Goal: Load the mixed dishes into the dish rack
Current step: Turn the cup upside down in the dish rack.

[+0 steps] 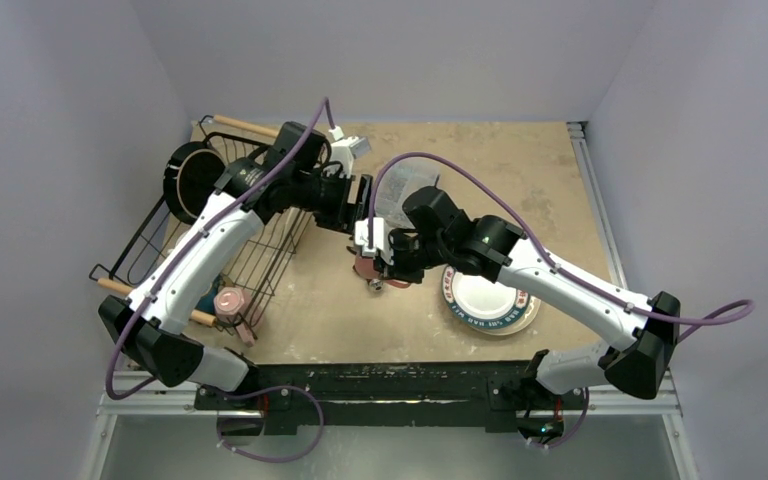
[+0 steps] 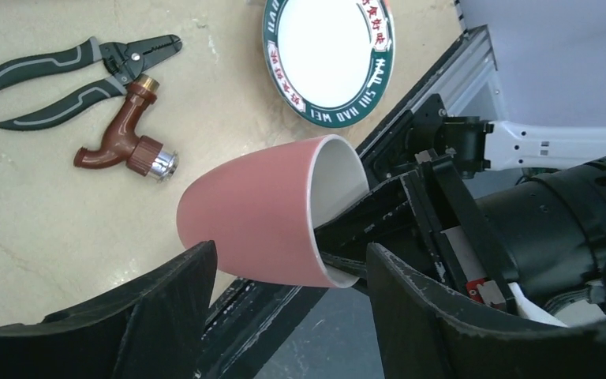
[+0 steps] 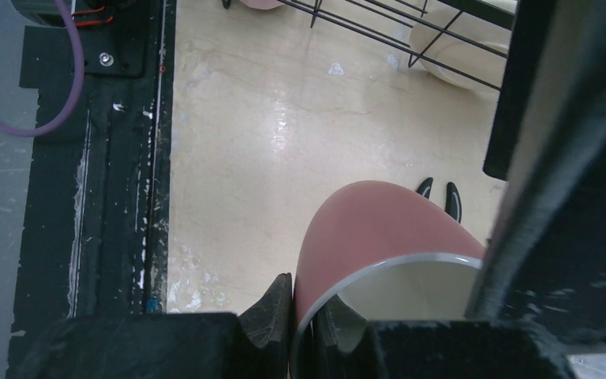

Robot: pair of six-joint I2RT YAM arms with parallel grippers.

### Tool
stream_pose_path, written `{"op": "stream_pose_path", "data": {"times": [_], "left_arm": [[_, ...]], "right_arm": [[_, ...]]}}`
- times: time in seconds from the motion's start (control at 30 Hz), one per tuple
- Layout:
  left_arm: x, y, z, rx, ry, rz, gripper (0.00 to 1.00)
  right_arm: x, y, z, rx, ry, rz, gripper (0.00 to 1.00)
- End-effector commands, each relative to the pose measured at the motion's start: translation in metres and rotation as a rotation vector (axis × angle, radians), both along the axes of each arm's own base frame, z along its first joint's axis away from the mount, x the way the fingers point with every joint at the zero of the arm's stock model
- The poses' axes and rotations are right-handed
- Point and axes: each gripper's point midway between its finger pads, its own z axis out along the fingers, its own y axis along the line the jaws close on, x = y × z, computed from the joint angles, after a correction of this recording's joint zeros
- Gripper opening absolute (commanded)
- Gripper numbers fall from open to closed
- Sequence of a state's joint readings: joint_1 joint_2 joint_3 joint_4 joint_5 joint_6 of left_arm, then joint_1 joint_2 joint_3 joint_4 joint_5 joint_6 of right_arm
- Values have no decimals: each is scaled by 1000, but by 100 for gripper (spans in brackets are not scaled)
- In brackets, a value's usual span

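A pink mug [image 1: 368,268] [image 2: 260,213] [image 3: 379,221] hangs on its side above the table. My right gripper [image 1: 387,265] [image 3: 304,296] is shut on its rim, one finger inside and one outside. My left gripper [image 2: 290,253] is open around the same mug. One of its fingers is against the base end, and the other stands a little off the rim. The dish rack [image 1: 270,250], a black wire basket with wooden handles, stands at the left. It holds a black dish with a cream ring and another pink mug [image 1: 228,300]. A teal-patterned plate [image 1: 488,300] [image 2: 327,55] lies on the table at the right.
Black pliers [image 2: 71,67] and a brown tap fitting [image 2: 126,146] lie on the table below the mug. The rack's wires [image 3: 379,24] with a cream dish [image 3: 450,47] behind them show in the right wrist view. The table's black front rail [image 3: 118,158] runs close by.
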State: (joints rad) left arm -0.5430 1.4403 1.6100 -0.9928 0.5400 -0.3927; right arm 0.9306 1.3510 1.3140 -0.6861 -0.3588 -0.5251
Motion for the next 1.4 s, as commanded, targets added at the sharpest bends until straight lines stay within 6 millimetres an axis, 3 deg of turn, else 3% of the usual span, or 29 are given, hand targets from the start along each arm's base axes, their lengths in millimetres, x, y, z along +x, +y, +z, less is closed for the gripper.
{"op": "stream_pose_path", "data": {"times": [0.0,0.17,0.3,0.43,0.6,0.67,0.73,0.87,0.93,1.03,1.17,1.37], "left_arm": [[-1,10,-2,100,-77,-15,66],[-7,14,-17,193,-84,-26,59],[-9,15,-20,218,-78,-10,63],[3,33,-3,165,-75,83,78],[32,73,39,-123,-86,322,92],[31,83,59,-242,-104,371,98],[28,82,79,-374,-118,356,100],[19,65,119,-642,-62,252,100],[14,61,138,-717,-71,215,100],[10,63,157,-744,-126,220,100],[8,49,179,-831,-124,168,100],[3,13,209,-972,-103,80,100]], "right_arm": [[7,14,61,162,-134,19,0],[9,17,60,168,-124,2,0],[9,18,59,178,-104,-20,0],[1,20,61,254,-23,-44,0],[4,8,77,430,96,-95,0],[14,-4,100,530,190,-114,0],[20,-13,141,690,264,-82,0],[14,-22,219,919,389,9,0],[11,-28,258,998,386,63,0],[10,-31,298,1057,389,120,0],[7,-30,317,1113,408,173,0],[4,-20,314,1095,425,191,0]]}}
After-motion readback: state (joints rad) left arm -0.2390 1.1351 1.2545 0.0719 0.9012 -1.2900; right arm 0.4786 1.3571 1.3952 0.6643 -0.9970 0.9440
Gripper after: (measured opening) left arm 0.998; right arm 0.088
